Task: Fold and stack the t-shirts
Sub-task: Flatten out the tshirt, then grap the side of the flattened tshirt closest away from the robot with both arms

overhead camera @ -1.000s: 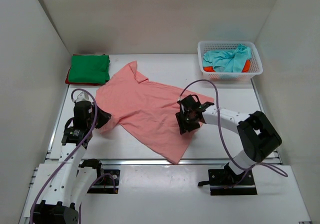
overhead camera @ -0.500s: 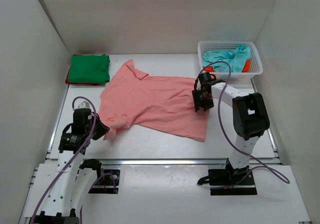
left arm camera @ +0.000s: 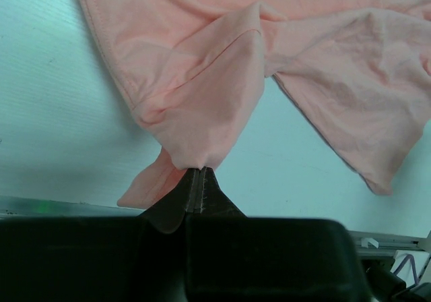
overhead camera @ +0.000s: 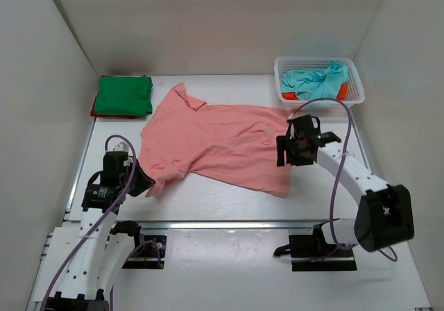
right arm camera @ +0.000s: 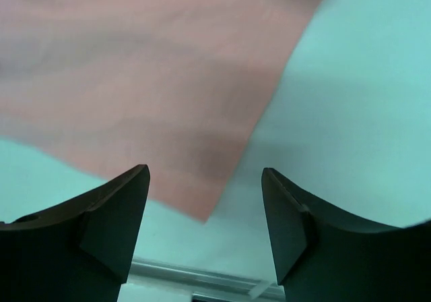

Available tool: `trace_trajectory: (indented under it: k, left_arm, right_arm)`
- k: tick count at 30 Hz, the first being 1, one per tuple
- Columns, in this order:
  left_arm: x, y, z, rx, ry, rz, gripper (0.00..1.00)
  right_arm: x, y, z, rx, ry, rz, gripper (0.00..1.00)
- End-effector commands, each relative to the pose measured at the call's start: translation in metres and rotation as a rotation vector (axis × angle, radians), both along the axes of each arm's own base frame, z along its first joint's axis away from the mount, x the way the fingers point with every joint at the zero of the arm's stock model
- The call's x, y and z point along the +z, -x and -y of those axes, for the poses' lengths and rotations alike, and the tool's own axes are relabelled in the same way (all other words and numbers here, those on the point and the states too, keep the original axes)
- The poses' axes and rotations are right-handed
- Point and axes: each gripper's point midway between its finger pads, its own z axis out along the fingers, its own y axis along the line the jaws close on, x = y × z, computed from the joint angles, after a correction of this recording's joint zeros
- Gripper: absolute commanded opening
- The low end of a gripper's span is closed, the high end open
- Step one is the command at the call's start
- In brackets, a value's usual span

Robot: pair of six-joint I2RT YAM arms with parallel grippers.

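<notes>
Jaws of the left gripper (left arm camera: 195, 178) clamp tight on a gathered fold of the salmon pink t-shirt (overhead camera: 222, 141), at its near left edge by the sleeve, the cloth puckering up to the pinch in the left wrist view. The right gripper (overhead camera: 286, 151) hangs with its jaws wide and holding nothing, over the shirt's right edge. Its wrist camera shows the shirt's near right corner, blurred, below and between the two fingers (right arm camera: 111, 214).

The shirt lies spread across the middle of the white table (overhead camera: 208, 196), collar towards the far left. From above, the right gripper's body covers part of the right hem.

In the far left corner sits a folded green t-shirt (overhead camera: 123, 94) on a red t-shirt (overhead camera: 94, 107), of which only an edge shows. In the far right corner, a white mesh basket (overhead camera: 355, 97) holds a crumpled teal t-shirt (overhead camera: 316, 82) over an orange-red t-shirt (overhead camera: 290, 96), seen only in slivers.
</notes>
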Motion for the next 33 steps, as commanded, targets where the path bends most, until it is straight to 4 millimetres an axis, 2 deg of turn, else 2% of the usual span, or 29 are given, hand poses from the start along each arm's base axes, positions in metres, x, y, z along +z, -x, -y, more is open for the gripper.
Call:
trace_trajectory:
  k: [1,2,4,5,7,10,11,12,13,14,16,18,23,27,28,29,31,33]
  left_arm:
    - [-0.001,-0.002,0.008,-0.045,0.022,0.013,0.0]
    - [0.0,-0.003,0.009,-0.047,0.025,0.016,0.0]
    - [0.0,-0.005,0.011,-0.051,0.041,0.018,0.0]
    - [-0.001,-0.004,0.011,-0.051,0.036,0.02,0.0]
    - [-0.003,-0.004,0.012,-0.056,0.038,0.017,0.0]
    - [-0.004,-0.005,0.012,-0.057,0.035,0.016,0.0]
    - [-0.003,-0.003,0.011,-0.063,0.029,0.016,0.0]
    - [-0.007,-0.001,0.01,-0.055,0.027,-0.001,0.0]
    - [-0.009,0.001,0.01,-0.063,0.023,-0.003,0.0]
    - [-0.008,0.002,0.008,-0.054,0.022,-0.005,0.0]
    - [-0.008,0.003,0.009,-0.055,0.028,-0.004,0.0]
    - [-0.009,0.004,0.009,-0.054,0.027,-0.004,0.0]
    - [-0.004,0.003,0.007,-0.041,0.026,0.006,0.0]
    - [-0.004,0.003,0.008,-0.043,0.028,0.009,0.0]
    - [-0.003,0.003,0.008,-0.048,0.025,0.016,0.0]
    - [0.0,0.002,0.008,-0.04,0.028,0.019,0.0]
    - [0.0,0.002,0.006,-0.043,0.015,0.024,0.0]
    - [0.0,0.002,0.004,-0.029,0.013,0.012,0.0]
  right_arm:
    - [-0.035,0.065,-0.022,-0.026,-0.098,-0.159,0.65]
    - [-0.036,0.071,-0.031,-0.025,-0.121,-0.159,0.65]
    - [-0.052,0.093,-0.038,-0.043,-0.143,-0.205,0.65]
    - [-0.055,0.094,-0.045,-0.027,-0.155,-0.197,0.64]
    - [-0.071,0.109,-0.043,-0.041,-0.148,-0.234,0.64]
    - [-0.084,0.118,-0.039,-0.043,-0.125,-0.249,0.61]
    - [-0.085,0.119,-0.034,-0.058,-0.112,-0.241,0.51]
    - [-0.084,0.119,-0.033,-0.064,-0.117,-0.236,0.36]
    - [-0.085,0.118,-0.028,-0.091,-0.114,-0.226,0.29]
    - [-0.086,0.122,-0.025,-0.084,-0.114,-0.228,0.28]
    - [-0.087,0.123,-0.017,-0.115,-0.116,-0.22,0.33]
    - [-0.081,0.116,-0.017,-0.131,-0.145,-0.199,0.45]
    - [-0.073,0.109,-0.005,-0.18,-0.061,-0.21,0.46]
    - [-0.076,0.103,-0.003,-0.199,-0.095,-0.19,0.46]
    - [-0.078,0.103,-0.001,-0.199,-0.101,-0.199,0.41]
    - [-0.078,0.102,-0.005,-0.173,-0.115,-0.206,0.31]
    - [-0.079,0.104,-0.013,-0.126,-0.135,-0.204,0.24]
    - [-0.078,0.104,-0.014,-0.125,-0.155,-0.2,0.01]
